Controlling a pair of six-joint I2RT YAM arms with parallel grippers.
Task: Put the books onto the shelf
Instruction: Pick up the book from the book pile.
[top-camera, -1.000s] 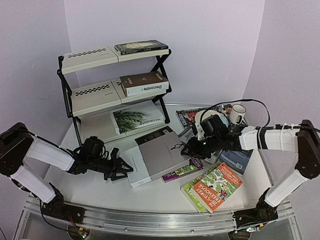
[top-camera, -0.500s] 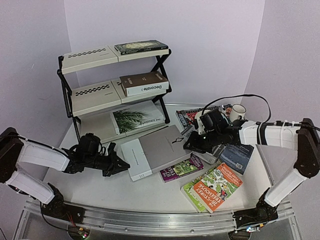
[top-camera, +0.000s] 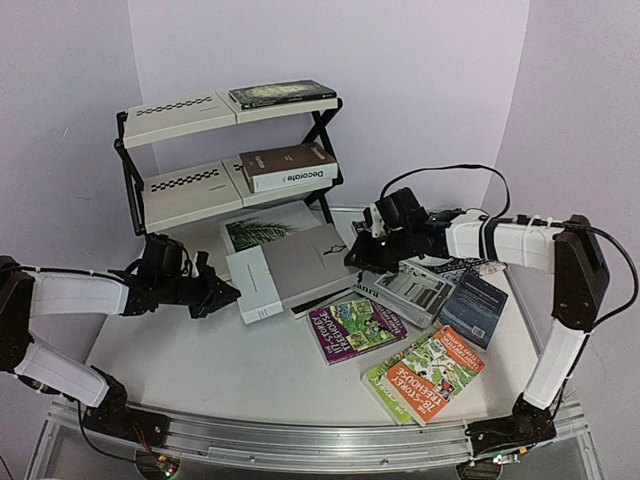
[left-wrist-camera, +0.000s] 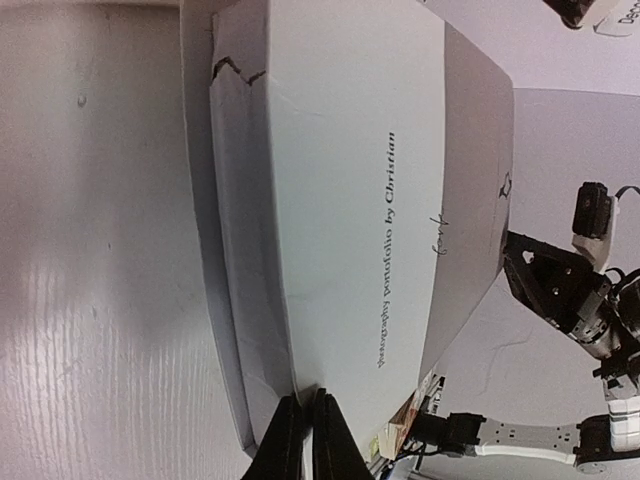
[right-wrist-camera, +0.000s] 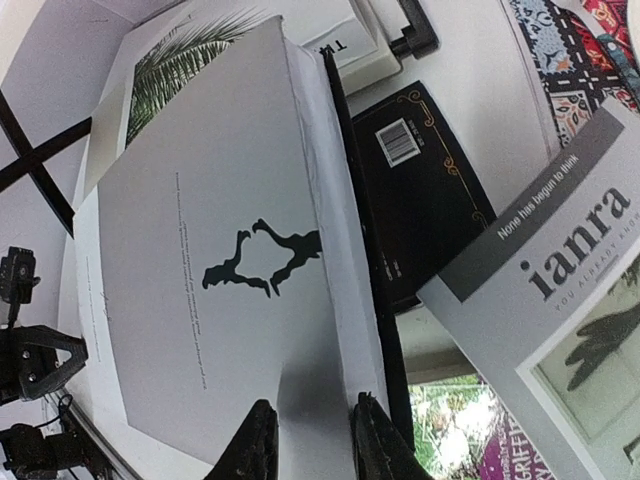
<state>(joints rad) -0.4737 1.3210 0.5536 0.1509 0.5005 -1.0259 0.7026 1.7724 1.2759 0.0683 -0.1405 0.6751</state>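
Observation:
A large grey book (top-camera: 300, 265) hangs tilted above the table in front of the shelf (top-camera: 180, 190). My right gripper (right-wrist-camera: 315, 440) is shut on its right edge, one finger on the cover and one under it; the same gripper (top-camera: 355, 255) shows in the top view. At the book's near left corner my left gripper (top-camera: 228, 293) is pinched shut on the thin cover edge (left-wrist-camera: 305, 430). The shelf holds a black book (top-camera: 282, 94) on top, "Decorate" (top-camera: 290, 167) in the middle, and a palm-leaf book (top-camera: 255, 228) low down, partly hidden.
Lying on the table are a grey magazine-like book (top-camera: 410, 285), a black book (right-wrist-camera: 415, 180), a purple-green paperback (top-camera: 355, 328), an orange-green paperback (top-camera: 428, 372) and a dark blue book (top-camera: 474, 305). A patterned placemat (right-wrist-camera: 560, 50) lies at the back right.
Both arms have carried the grey book up and leftward towards the shelf, uncovering the paperback beneath. The left gripper's fingers have closed at the book's corner.

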